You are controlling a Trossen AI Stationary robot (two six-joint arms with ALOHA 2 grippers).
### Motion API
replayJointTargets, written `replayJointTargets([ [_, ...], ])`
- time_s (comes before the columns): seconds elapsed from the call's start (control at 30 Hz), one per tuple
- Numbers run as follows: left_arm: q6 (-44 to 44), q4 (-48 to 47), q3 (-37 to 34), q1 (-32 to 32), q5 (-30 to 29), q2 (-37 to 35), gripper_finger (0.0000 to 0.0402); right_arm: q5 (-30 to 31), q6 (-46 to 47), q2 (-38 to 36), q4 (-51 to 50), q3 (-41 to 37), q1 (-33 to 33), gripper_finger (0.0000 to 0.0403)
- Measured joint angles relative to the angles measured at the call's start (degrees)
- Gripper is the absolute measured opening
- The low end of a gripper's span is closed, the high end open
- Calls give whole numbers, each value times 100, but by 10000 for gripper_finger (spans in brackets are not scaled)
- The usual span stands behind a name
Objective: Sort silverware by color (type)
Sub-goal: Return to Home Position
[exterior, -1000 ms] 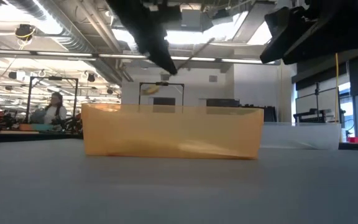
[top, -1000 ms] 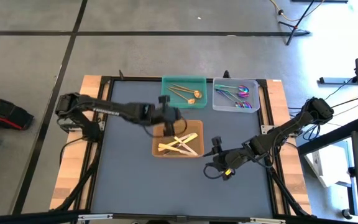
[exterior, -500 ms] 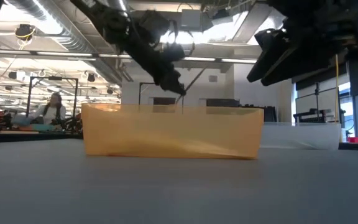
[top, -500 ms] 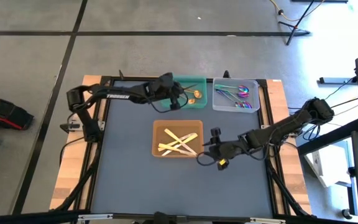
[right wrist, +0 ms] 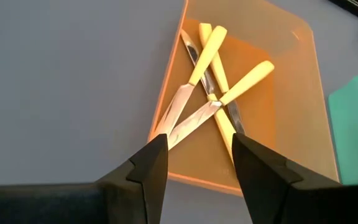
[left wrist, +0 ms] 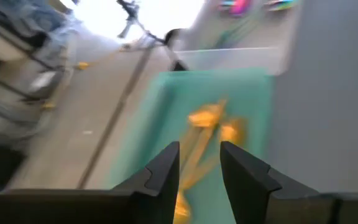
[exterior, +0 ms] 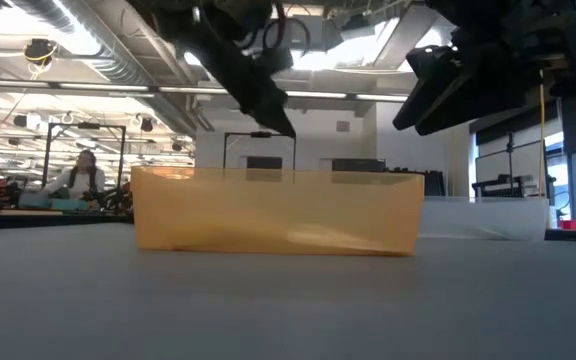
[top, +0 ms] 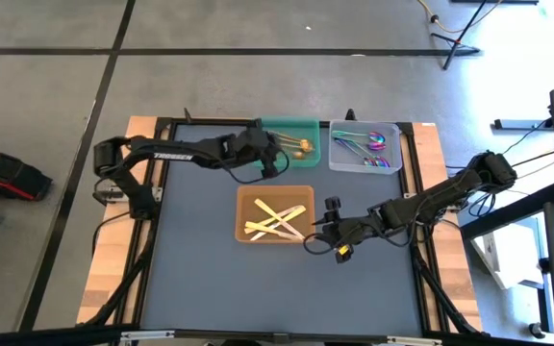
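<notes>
Gold-copper silverware (top: 301,146) lies in the green tray (top: 296,123); it also shows in the left wrist view (left wrist: 207,118). Pale cream silverware (top: 277,219) lies crossed in the orange tray (top: 275,189); it also shows in the right wrist view (right wrist: 219,81). Iridescent silverware (top: 368,144) lies in the clear tray (top: 335,163). My left gripper (top: 277,160) (left wrist: 199,168) is open and empty above the green tray's near left part. My right gripper (top: 317,237) (right wrist: 197,155) is open and empty above the table, just right of the orange tray.
The three trays stand in the table's far half, the green and clear ones along the far edge and the orange one (exterior: 268,210) nearer the middle. Bare dark table (top: 277,288) lies toward the near edge. A person sits far off in the room (exterior: 83,170).
My left gripper has gone from above the orange tray toward the far edge, over the green tray. A thin piece that stuck out from its fingers in the low view no longer shows there. My right gripper has gone a little left, toward the orange tray.
</notes>
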Motion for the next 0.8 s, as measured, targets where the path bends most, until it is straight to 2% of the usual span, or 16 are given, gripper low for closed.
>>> replayJointTargets([
  [0.13,-433,-612,-8,-254,561,-378,104,8,-18,-12,-7,0,0,169],
  [0.23,-673,-478,-431,-365,1215,-719,96,63,-18,-181,-189,0,2,169],
  [0.33,-817,351,-1346,-477,1549,-1179,87,97,258,-472,-697,0,9,166],
  [0.43,-993,1456,-2415,-593,1690,-1752,77,166,557,-855,-1004,-129,9,146],
  [0.53,-1227,2331,-3399,-737,1898,-2384,68,183,460,-1302,-650,-628,2,110],
  [0.67,-1680,3283,-4467,-1014,1900,-3283,54,333,140,-1971,-144,-1163,-174,60],
  [0.8,-1987,3858,-5274,-1353,1698,-4093,40,15,120,-2754,279,-1476,-477,25],
])
